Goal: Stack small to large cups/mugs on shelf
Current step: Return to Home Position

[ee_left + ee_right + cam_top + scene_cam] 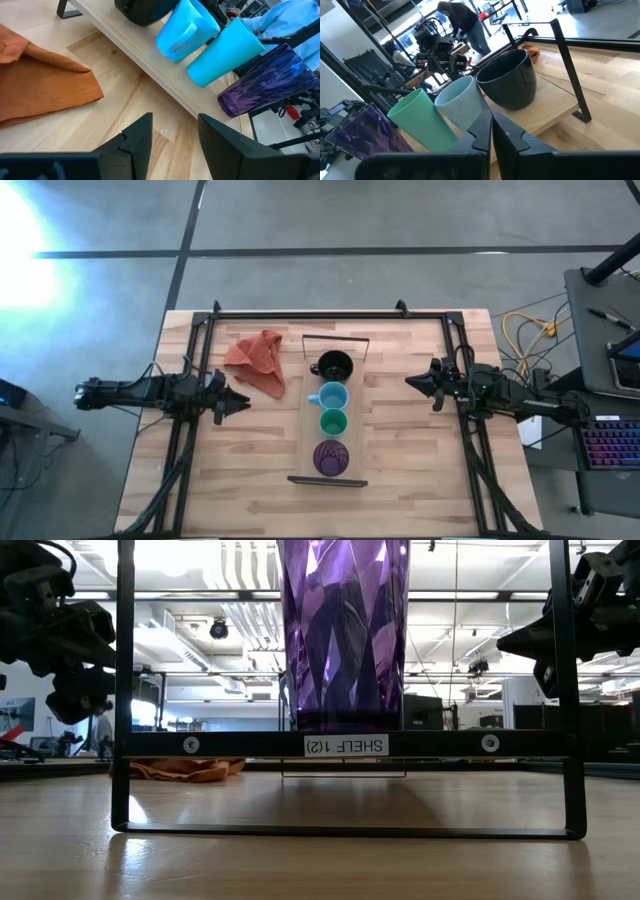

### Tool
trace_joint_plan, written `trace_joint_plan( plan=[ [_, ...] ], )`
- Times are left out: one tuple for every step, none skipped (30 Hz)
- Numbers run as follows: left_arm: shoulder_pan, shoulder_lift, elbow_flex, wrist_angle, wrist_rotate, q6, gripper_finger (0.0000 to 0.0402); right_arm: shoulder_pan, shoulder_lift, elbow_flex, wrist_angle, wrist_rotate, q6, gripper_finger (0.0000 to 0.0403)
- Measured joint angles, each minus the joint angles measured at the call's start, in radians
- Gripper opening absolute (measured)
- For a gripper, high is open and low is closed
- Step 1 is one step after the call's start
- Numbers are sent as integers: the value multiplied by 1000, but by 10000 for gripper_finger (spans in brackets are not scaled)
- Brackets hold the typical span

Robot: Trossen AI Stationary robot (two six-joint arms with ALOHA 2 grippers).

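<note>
Four cups stand in one row along the shelf [356, 410]: black mug [335, 365] at the far end, then light blue mug [333, 396], green cup [333, 421], and purple cup [331, 457] at the near end. The shelf lies mid-table [420, 470]. An orange cloth [258, 362] lies beside its far end, on the left arm's side. Left gripper [243, 404]: near the cloth, jaws partly apart, holding nothing. Right gripper [409, 383]: opposite side, well apart from the shelf, jaws pressed together, empty.

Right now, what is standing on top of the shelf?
Four cups in one row: black cup, blue mug, green cup, purple cup. The shelf board beneath each cup is covered, so nothing under them can be checked.
</note>
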Motion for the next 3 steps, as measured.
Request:
trace_joint_plan(
  plan=[
    [0,1,0,0,0,0,142,0,0,0,0,0,0,9],
    [0,2,0,0,0,0,142,0,0,0,0,0,0,9],
    [0,3,0,0,0,0,142,0,0,0,0,0,0,9]
  ],
)
